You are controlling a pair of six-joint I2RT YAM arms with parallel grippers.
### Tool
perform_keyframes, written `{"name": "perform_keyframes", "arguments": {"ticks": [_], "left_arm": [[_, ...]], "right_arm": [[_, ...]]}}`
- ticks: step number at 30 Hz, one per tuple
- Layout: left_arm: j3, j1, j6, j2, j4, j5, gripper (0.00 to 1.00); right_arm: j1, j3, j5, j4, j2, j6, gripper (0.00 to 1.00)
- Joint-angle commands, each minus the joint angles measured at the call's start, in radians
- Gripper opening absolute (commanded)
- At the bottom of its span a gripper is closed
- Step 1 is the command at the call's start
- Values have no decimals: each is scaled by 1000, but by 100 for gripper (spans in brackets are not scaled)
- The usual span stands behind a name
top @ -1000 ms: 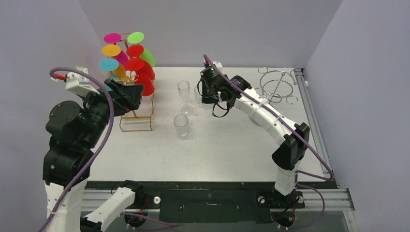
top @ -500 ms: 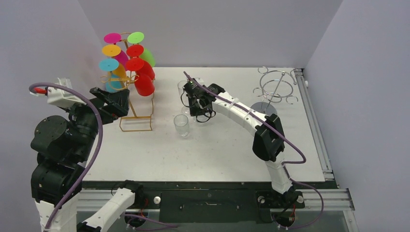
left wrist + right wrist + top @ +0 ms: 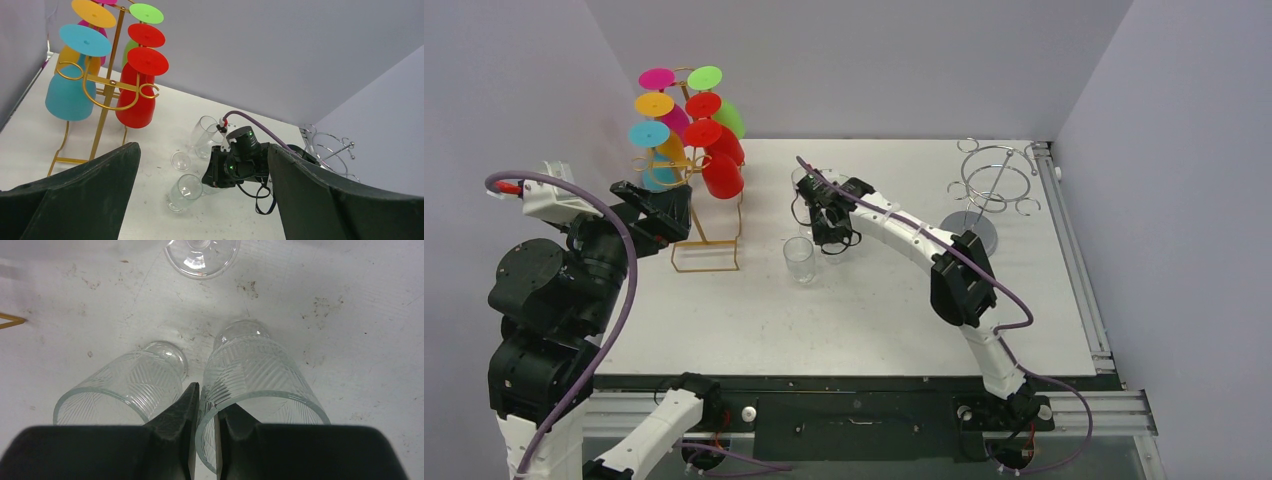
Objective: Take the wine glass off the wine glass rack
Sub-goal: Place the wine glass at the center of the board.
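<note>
The gold wine glass rack [image 3: 705,256] stands at the back left with several coloured wine glasses hanging bowl-down from it, among them a red one [image 3: 723,177] [image 3: 136,102] and a teal one [image 3: 657,179] [image 3: 66,97]. My left gripper [image 3: 656,206] [image 3: 202,150] is open and empty, just in front of the rack and apart from it. My right gripper [image 3: 829,226] [image 3: 206,405] is shut on the rim of a clear ribbed tumbler [image 3: 260,365], one finger inside and one outside.
A second ribbed tumbler [image 3: 800,259] [image 3: 130,385] stands right beside the held one. A clear stemmed glass [image 3: 205,136] stands just behind them, its foot [image 3: 202,255] on the table. A silver wire rack [image 3: 994,180] is at the back right.
My right arm carried the tumbler left and down, ending next to the other tumbler. My left gripper drew back from the rack early on, then stayed still.
</note>
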Motion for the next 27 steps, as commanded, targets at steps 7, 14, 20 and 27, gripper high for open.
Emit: {"name": "perform_keyframes", "arguments": {"ticks": [7,14,20,27], "left_arm": [[-5,2,13,4,22,4,96],[-14,2,10,4,27,10,96],[-22,2,4,9,34,19,96],[-22,2,-4,34,36,24,96]], "right_arm": [[-2,62,58,21,5,0,4],[-6,63,66,22,-6,2,18],[-8,68,73,16,-25,4,23],[-10,54,100,6,-112,2,28]]}}
